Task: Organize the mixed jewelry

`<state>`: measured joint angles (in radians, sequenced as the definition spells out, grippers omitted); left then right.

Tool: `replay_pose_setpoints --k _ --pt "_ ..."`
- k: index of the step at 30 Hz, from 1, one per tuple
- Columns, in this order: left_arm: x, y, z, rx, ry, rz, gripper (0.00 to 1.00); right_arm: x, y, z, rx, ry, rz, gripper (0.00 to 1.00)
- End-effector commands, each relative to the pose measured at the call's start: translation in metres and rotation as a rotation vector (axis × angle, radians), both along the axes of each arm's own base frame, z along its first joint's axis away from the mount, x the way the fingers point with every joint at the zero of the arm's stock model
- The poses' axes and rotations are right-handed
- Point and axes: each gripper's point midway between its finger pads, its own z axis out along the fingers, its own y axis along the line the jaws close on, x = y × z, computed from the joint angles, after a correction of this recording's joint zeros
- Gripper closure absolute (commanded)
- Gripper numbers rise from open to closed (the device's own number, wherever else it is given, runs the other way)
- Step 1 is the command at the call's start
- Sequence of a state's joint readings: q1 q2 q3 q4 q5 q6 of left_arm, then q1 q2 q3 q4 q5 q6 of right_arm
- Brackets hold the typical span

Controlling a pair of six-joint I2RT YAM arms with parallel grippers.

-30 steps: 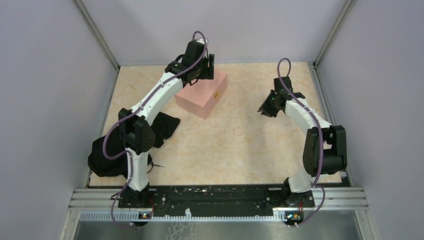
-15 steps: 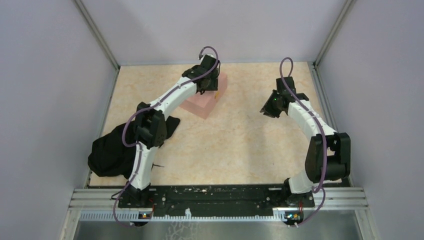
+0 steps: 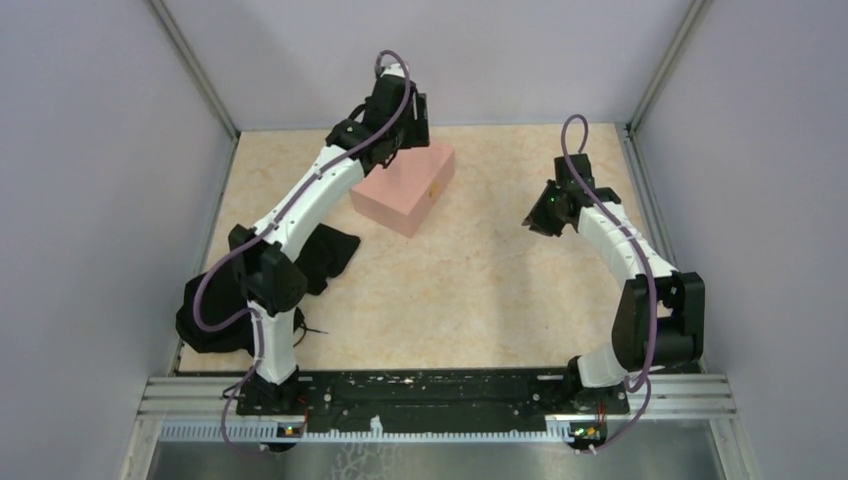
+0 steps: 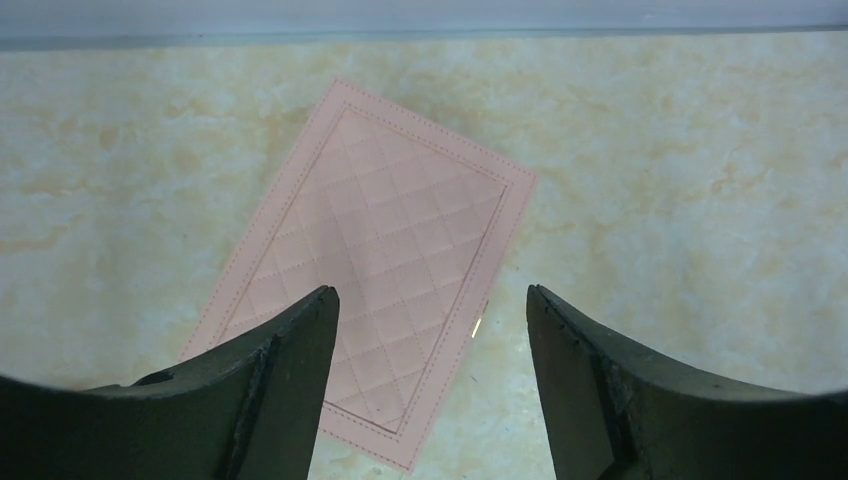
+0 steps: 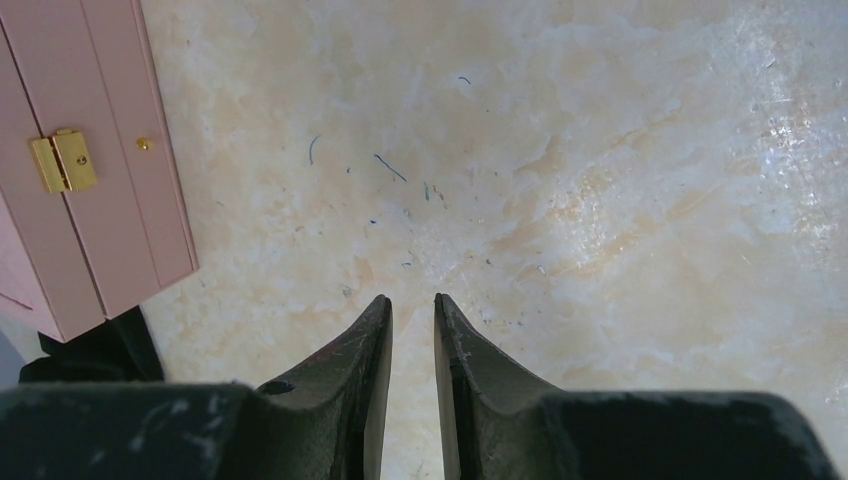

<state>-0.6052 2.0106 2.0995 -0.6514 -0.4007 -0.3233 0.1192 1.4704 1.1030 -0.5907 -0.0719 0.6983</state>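
Observation:
No jewelry pieces show in any view. A closed pink box [image 3: 405, 190] with a quilted lid [image 4: 390, 230] and a gold clasp [image 5: 62, 162] stands at the back of the table. My left gripper [image 3: 415, 125] hangs above the box's far end with its jaws wide open and empty [image 4: 430, 292]. My right gripper [image 3: 535, 222] hovers over bare table to the right of the box. Its jaws are almost together with only a narrow slit, and nothing is between them [image 5: 412, 298]. The box's front face shows at the left of the right wrist view [image 5: 100, 200].
A crumpled black cloth [image 3: 225, 310] lies at the left side of the table by the left arm's base; part of it shows beside the box [image 5: 100, 350]. Grey walls close in the table on three sides. Small dark specks [image 5: 390, 168] dot the marbled tabletop.
My left gripper dipped down onto the box lid half a second ago and has now risen and drawn back toward the far wall. The right arm has barely moved.

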Motion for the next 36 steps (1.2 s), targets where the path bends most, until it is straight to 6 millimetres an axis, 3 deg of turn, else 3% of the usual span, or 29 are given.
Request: replay_pose_setpoints --k 1,5,7,8,10,11,16,18,20,23,27,30,33,36 --pt "-0.013 -0.008 -0.096 0.020 0.206 0.012 0.24 0.009 -0.002 0.022 0.000 -0.076 0.008 0.78" --pt "-0.040 -0.007 -0.168 -0.009 0.372 0.029 0.25 0.004 -0.004 0.014 -0.013 -0.058 0.007 0.78" --pt "-0.049 -0.007 -0.181 -0.014 0.414 0.024 0.25 0.001 -0.005 0.012 -0.018 -0.052 0.005 0.78" --pt "-0.049 -0.008 -0.177 -0.020 0.414 0.020 0.25 0.000 -0.006 0.013 -0.020 -0.053 0.004 0.78" --pt "-0.045 -0.008 -0.153 -0.023 0.386 0.013 0.24 0.000 -0.007 0.014 -0.022 -0.055 0.001 0.78" --pt "-0.043 -0.010 -0.131 -0.030 0.354 0.000 0.24 0.000 -0.007 0.016 -0.022 -0.059 0.001 0.78" --pt "-0.042 -0.009 0.004 -0.128 0.080 -0.104 0.22 0.006 -0.010 0.041 -0.040 -0.119 0.005 0.78" --pt "-0.050 -0.001 0.044 -0.150 -0.001 -0.127 0.20 0.012 -0.014 0.063 -0.069 -0.164 0.016 0.76" --pt "-0.060 0.010 0.070 -0.158 -0.047 -0.138 0.19 0.020 -0.018 0.098 -0.108 -0.230 0.039 0.69" --pt "-0.073 0.035 0.094 -0.159 -0.082 -0.114 0.16 0.028 -0.034 0.150 -0.224 -0.320 0.049 0.53" --pt "-0.088 0.080 0.119 -0.158 -0.139 -0.063 0.09 0.029 -0.059 0.225 -0.381 -0.454 0.027 0.42" --pt "-0.093 0.112 0.126 -0.152 -0.168 -0.024 0.06 0.022 -0.076 0.275 -0.468 -0.559 -0.018 0.34" --pt "-0.095 0.142 0.127 -0.152 -0.185 0.037 0.03 0.012 -0.086 0.304 -0.491 -0.639 -0.081 0.32" --pt "-0.099 0.161 0.125 -0.147 -0.208 0.085 0.01 0.004 -0.084 0.316 -0.472 -0.720 -0.097 0.26"
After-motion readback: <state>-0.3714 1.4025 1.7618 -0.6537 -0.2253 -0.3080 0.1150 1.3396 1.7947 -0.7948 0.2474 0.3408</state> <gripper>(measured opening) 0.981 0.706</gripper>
